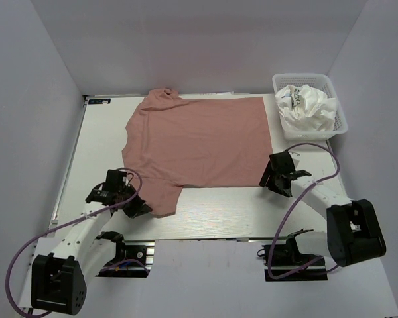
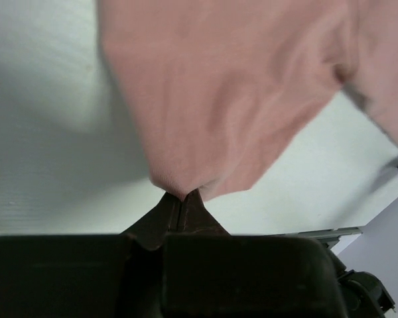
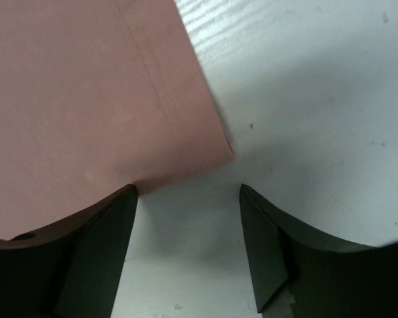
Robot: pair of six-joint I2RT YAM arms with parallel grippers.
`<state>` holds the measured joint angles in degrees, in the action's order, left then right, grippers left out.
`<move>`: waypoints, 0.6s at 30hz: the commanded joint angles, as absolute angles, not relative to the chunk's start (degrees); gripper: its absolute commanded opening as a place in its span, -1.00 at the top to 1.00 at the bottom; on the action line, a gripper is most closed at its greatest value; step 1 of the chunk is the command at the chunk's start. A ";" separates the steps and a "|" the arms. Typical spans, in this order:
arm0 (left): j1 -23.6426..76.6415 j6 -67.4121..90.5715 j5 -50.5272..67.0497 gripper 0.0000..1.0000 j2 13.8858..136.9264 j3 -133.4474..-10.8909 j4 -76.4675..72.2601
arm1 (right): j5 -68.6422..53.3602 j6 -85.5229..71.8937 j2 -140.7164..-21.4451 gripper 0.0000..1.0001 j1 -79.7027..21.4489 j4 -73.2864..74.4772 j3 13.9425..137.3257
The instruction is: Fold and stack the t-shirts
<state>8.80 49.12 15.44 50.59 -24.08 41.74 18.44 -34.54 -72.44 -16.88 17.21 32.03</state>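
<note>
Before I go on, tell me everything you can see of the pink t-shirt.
The pink t-shirt is plain dusty pink soft cloth, spread mostly flat and sideways on the white table, with its sleeves at the left end and its stitched hem at the right. The left gripper is shut on the tip of the near sleeve, which creases there. The right gripper is open just short of the near hem corner, not touching it.

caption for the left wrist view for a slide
Left tool shut on a sleeve edge of the pink shirt over the white table.
</note>
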 commanded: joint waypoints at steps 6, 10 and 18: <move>8.88 45.71 12.48 1.00 53.70 -34.27 42.45 | 17.14 -36.30 -75.85 0.39 -15.21 9.23 32.17; 8.88 45.70 13.10 1.00 54.93 -35.86 40.35 | 16.79 -35.34 -77.43 0.85 -15.29 8.61 33.57; 8.88 44.65 15.56 1.00 58.36 -41.04 36.65 | 15.65 -32.00 -76.73 1.00 -15.47 11.33 38.93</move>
<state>8.80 45.87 14.17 58.22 -37.45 39.70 16.64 -34.04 -78.00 -15.40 10.59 35.40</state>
